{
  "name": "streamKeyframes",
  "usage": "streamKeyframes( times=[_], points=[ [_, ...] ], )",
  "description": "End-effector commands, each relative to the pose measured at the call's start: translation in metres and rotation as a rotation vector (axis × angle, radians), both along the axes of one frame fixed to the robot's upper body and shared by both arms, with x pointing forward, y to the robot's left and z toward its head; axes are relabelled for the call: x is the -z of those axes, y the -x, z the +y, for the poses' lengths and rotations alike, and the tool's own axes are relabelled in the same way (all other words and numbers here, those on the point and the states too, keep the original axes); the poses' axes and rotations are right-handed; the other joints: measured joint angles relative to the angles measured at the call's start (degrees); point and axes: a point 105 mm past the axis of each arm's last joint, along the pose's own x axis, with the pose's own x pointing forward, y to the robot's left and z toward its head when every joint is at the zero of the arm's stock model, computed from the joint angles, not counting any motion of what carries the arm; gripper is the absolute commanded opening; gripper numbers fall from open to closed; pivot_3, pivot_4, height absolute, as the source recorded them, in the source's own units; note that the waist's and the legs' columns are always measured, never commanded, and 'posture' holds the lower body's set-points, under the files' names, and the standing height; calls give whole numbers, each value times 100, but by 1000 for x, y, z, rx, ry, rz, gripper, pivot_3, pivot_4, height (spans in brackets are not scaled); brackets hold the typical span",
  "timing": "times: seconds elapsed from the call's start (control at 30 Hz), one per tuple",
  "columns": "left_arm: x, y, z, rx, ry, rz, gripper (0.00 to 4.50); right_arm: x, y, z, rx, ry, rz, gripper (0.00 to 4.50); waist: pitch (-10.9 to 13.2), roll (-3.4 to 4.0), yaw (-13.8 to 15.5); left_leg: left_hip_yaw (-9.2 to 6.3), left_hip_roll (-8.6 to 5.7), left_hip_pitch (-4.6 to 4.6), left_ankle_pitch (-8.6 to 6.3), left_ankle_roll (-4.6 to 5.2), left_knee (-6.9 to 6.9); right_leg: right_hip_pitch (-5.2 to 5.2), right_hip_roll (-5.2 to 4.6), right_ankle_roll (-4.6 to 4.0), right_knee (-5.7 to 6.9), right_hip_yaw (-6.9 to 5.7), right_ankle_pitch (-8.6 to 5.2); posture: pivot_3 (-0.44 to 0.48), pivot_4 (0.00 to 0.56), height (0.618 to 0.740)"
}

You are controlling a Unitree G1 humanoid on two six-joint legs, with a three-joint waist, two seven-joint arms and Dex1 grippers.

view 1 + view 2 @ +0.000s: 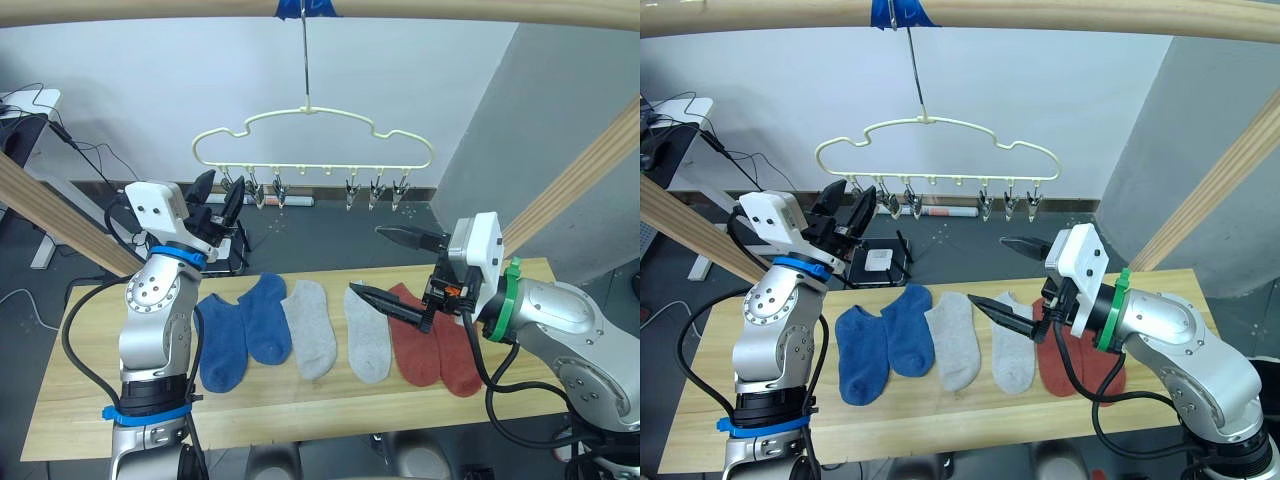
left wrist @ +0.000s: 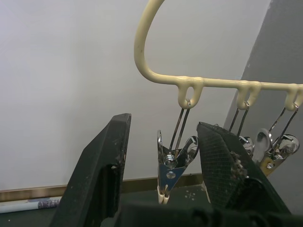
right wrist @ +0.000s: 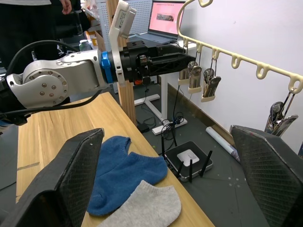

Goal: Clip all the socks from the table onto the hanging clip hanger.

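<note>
1. All six socks lie flat in a row on the wooden surface [image 1: 300, 420]. From the robot's left to its right they are two blue socks [image 1: 243, 328], two light grey socks [image 1: 338, 328] and two rust red socks [image 1: 435, 348]. Most neighbours touch or overlap at the edges.

2. The cream clip hanger [image 1: 312, 135] hangs by its metal hook from a wooden bar [image 1: 450, 10], up behind the surface. No sock is on any of its clips yet, so the job looks like it is only starting.

3. The left end effector [image 1: 218, 199] is raised to the hanger's left end. Its two black fingers are partly open. In the left wrist view, the first metal clip [image 2: 173, 165] hangs between the fingers [image 2: 102, 165], and they do not seem to touch it.

4. The right end effector [image 1: 390, 268] is spread wide and holds nothing. It floats above the row, over the spot where the grey socks meet the red ones. Its lower finger [image 1: 385, 302] points across the nearer grey sock.

5. This step looks like getting ready: one arm waits at a clip and the other is over the socks.

6. Next, the right end effector likely needs to go down and pinch one sock at an edge. It should pick up just that sock, which is tricky because most of the socks touch. The left end effector would need to squeeze the clip to open it, so the sock can go in.
</note>
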Motion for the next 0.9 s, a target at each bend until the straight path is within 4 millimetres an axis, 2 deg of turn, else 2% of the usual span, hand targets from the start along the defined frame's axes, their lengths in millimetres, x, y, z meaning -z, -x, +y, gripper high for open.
streamKeyframes(
  times=[0.03, 0.13, 0.2, 0.33, 0.43, 0.53, 0.67, 0.77, 0.83, 0.9],
  points=[
    [-13, 5, -3, 12, 7, -50, 1875, -8, 6, 4, -25, -12, -43, 4500, 0, 0, 0, 0, 0, 0, 0, 0, 0, 0, 0, 0, 0, 0, 0, -202, 310, 740],
    [-13, 5, -4, 15, 8, -48, 961, -9, 6, 4, -24, -15, -44, 4500, 0, 0, 0, 0, 0, 0, 0, 0, 0, 0, 0, 0, 0, 0, 0, -202, 310, 740],
    [-13, 5, -4, 16, 4, -48, 516, -9, 6, 4, -26, -17, -45, 4500, 0, 0, 0, 0, 0, 0, 0, 0, 0, 0, 0, 0, 0, 0, 0, -202, 310, 740],
    [-13, 6, -3, 14, -4, -50, 35, -9, 5, 5, -22, -20, -44, 4500, 0, 0, 0, 0, 0, 0, 0, 0, 0, 0, 0, 0, 1, 0, 0, -199, 307, 740],
    [-13, 6, -4, 20, -8, -49, 13, -6, 6, 5, -20, -15, -37, 4500, 0, 0, 0, 0, 0, 1, 0, 0, 0, 0, 0, 0, 1, 0, 0, -197, 308, 740],
    [-15, 6, -4, 18, -18, -51, 13, 15, -5, -7, 79, 48, 14, 4500, 0, 0, 2, 0, 0, 0, 0, 0, 0, 0, 0, 0, 0, -1, 0, -195, 310, 740],
    [-16, 8, -7, 33, -57, -53, 13, 59, -25, -43, 321, 150, 102, 4500, 1, -1, 15, 1, 0, -1, 0, -1, -2, 0, -2, 0, -2, -1, 0, -183, 326, 740],
    [-17, 10, -7, 38, -67, -51, 13, 83, -33, -66, 483, 198, 129, 4500, 11, -2, 18, 4, -2, -1, 1, -1, -3, -1, -5, 1, -2, 1, -1, -174, 337, 740],
    [-18, 11, -7, 38, -69, -48, 13, 109, -40, -86, 610, 233, 195, 4500, 35, -3, 15, 6, -3, 0, 2, -4, -1, -1, -5, 3, 1, 4, 0, -174, 337, 740],
    [-19, 12, -7, 39, -75, -47, 13, 124, -42, -97, 677, 235, 232, 4500, 64, -5, 15, 4, 0, 2, 5, -9, -2, -1, -2, 5, 1, 3, 0, -162, 348, 740]
  ],
)
